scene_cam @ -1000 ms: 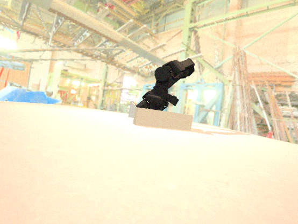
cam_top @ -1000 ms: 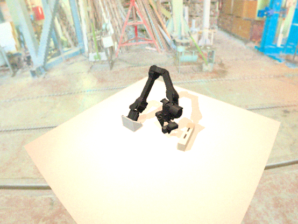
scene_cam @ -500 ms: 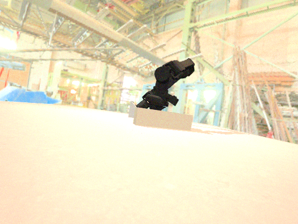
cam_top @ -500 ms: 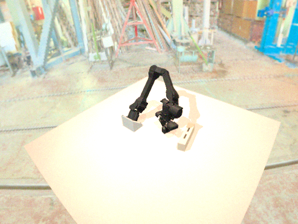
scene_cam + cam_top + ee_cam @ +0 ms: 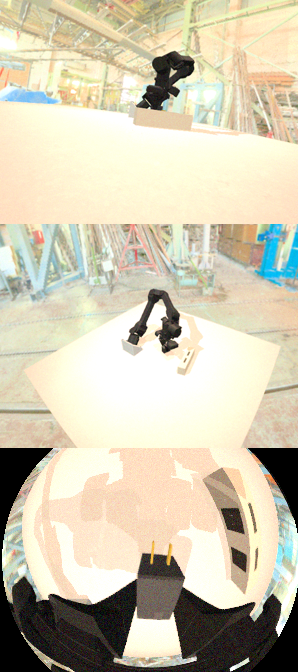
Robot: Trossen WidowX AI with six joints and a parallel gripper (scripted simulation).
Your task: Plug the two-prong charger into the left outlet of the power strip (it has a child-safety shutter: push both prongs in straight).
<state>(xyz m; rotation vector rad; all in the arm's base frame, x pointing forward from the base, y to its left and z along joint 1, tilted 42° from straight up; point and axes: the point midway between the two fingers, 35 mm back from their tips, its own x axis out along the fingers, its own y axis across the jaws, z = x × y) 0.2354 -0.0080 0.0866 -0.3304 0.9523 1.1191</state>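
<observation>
While gripping: the claw point(image 5: 158, 611) is clamped partway shut on the charger point(image 5: 160, 587).
Writing: none readable on any item.
Charger: dark body, two gold prongs point(image 5: 161, 551) pointing to 12 o'clock in the wrist view, just above the tabletop point(image 5: 150, 396).
Power strip point(image 5: 234, 538): at 2 o'clock from the charger, apart from it, two dark outlets showing.

— How are the views set?

— The table point(image 5: 80, 385) is seen from high up and far off in the top view, with the tool point(image 5: 169, 346) near mid-frame. In the exterior view it is looked across from just above its surface, and the power strip point(image 5: 162, 120) is seen in front of the tool point(image 5: 150, 103).

— And the wrist view?

— It is taken close behind the tool through a fisheye lens. The power strip point(image 5: 234, 531), ahead and to the right of the tool, is shared by all three views.
</observation>
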